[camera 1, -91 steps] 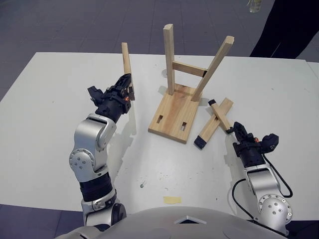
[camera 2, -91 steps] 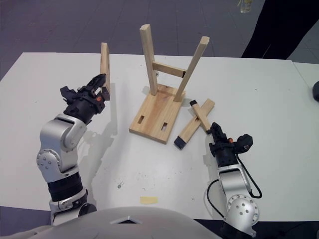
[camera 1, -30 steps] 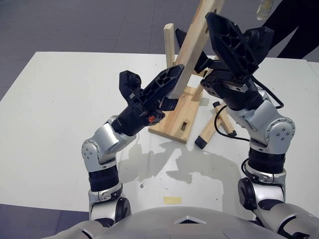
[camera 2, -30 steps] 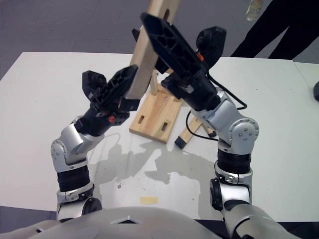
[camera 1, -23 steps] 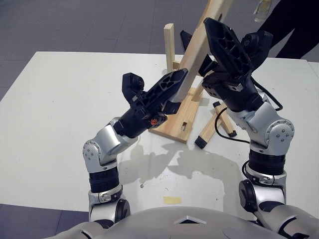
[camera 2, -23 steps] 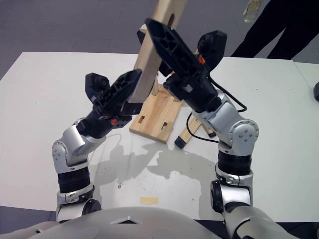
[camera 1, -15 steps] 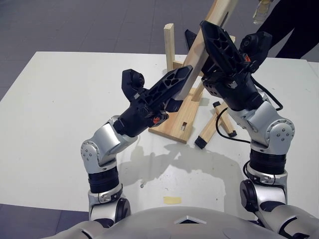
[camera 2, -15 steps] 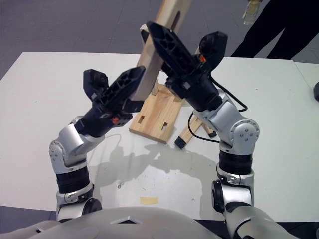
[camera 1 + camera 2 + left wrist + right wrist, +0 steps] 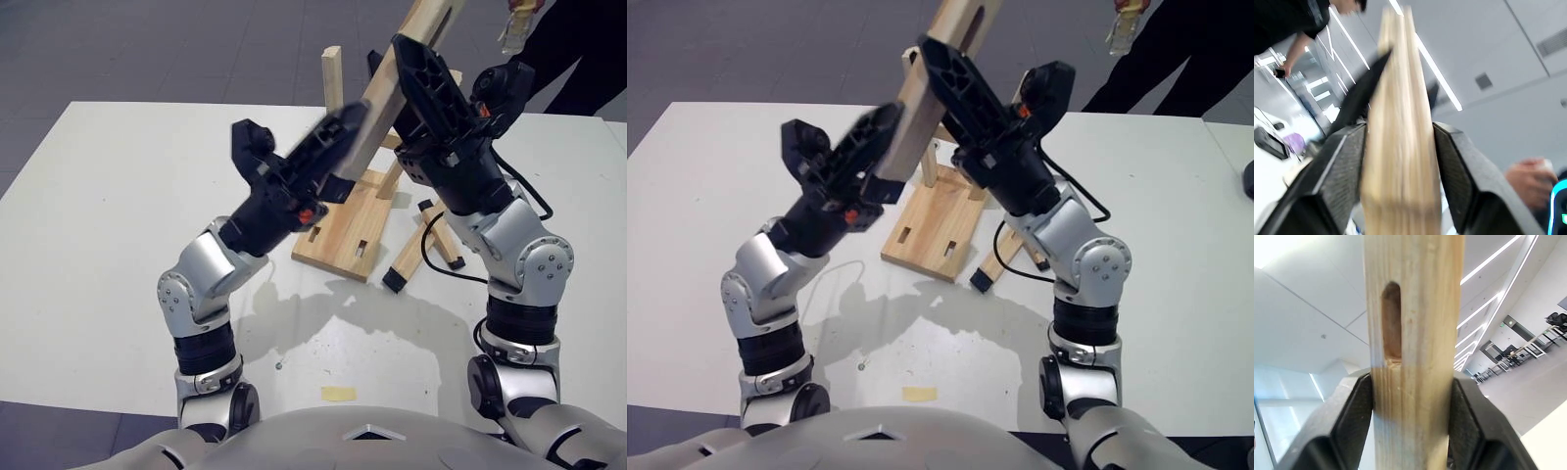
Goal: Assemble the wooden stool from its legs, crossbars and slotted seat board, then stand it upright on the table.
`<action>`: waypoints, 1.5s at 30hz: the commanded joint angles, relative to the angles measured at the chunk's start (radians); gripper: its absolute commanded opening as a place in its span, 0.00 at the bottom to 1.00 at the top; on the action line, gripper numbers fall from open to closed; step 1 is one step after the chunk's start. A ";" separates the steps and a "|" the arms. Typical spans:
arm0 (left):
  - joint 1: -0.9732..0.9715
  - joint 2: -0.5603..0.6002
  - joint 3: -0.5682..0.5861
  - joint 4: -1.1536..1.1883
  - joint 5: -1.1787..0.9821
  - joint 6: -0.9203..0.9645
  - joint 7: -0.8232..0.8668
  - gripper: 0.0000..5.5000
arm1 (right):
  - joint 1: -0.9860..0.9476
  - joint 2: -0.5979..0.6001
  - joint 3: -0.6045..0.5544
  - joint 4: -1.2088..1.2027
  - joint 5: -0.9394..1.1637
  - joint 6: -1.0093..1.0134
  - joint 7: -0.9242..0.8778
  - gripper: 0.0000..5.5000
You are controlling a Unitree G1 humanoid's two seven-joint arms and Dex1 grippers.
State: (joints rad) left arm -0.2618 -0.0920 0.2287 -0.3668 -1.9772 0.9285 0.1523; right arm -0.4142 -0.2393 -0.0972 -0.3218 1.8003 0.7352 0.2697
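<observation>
The flat, slotted wooden seat board (image 9: pixel 338 233) lies on the white table (image 9: pixel 98 196), with an upright wooden leg (image 9: pixel 333 88) standing at its far end. Loose wooden pieces (image 9: pixel 419 247) lie just beside it. Above the board, the left gripper (image 9: pixel 1398 132) and right gripper (image 9: pixel 1413 382) both pinch one long, tilted pale wooden leg (image 9: pixel 965 20). The right wrist view reveals its oblong slot (image 9: pixel 1392 320).

We record the left gripper (image 9: pixel 1400 132) closed on a wooden leg (image 9: pixel 1400 196), its two dark fingers (image 9: pixel 1334 181) pressed flat against opposite faces of the wood. The leg runs lengthwise out from between the fingers, away from the camera, and is blurred toward its far end. A dark slanted shape (image 9: pixel 1359 98) sits at the leg farther along, showing on both sides of it; we cannot identify it. Behind is a ceiling with light strips (image 9: pixel 1437 73) and a vent (image 9: pixel 1483 81).
</observation>
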 commanded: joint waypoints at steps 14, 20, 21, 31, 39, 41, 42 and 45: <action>-0.120 0.534 0.039 -0.120 0.259 0.096 -0.134 0.98 | 0.110 -0.007 0.019 -0.125 -0.215 -0.062 -0.226 0.37; -0.089 0.618 -0.135 -0.223 0.569 0.057 -0.374 0.98 | 0.103 0.018 0.074 -0.173 -0.351 -0.079 -0.308 0.37; -0.079 0.610 -0.154 -0.222 0.598 0.045 -0.388 0.98 | 0.103 0.022 0.079 -0.175 -0.359 -0.078 -0.308 0.37; -0.043 0.603 -0.177 -0.168 0.691 -0.006 -0.472 0.72 | 0.132 0.035 0.101 -0.190 -0.368 -0.064 -0.297 0.37; -0.025 0.651 -0.230 -0.213 0.857 -0.045 -0.554 0.48 | 0.145 0.035 0.124 -0.188 -0.399 -0.057 -0.294 0.37; -0.022 0.646 -0.245 -0.226 0.908 -0.069 -0.564 0.42 | 0.146 0.035 0.128 -0.189 -0.410 -0.056 -0.292 0.37; -0.024 0.647 -0.252 -0.229 0.934 -0.079 -0.572 0.39 | 0.144 0.034 0.129 -0.188 -0.415 -0.056 -0.291 0.37; -0.025 0.642 -0.268 -0.236 0.988 -0.100 -0.589 0.28 | 0.145 0.029 0.134 -0.186 -0.430 -0.054 -0.284 0.37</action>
State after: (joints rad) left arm -0.2872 0.5417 -0.0223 -0.5848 -1.0288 0.8472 -0.4185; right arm -0.2671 -0.2084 0.0320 -0.5004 1.3909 0.6707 -0.0210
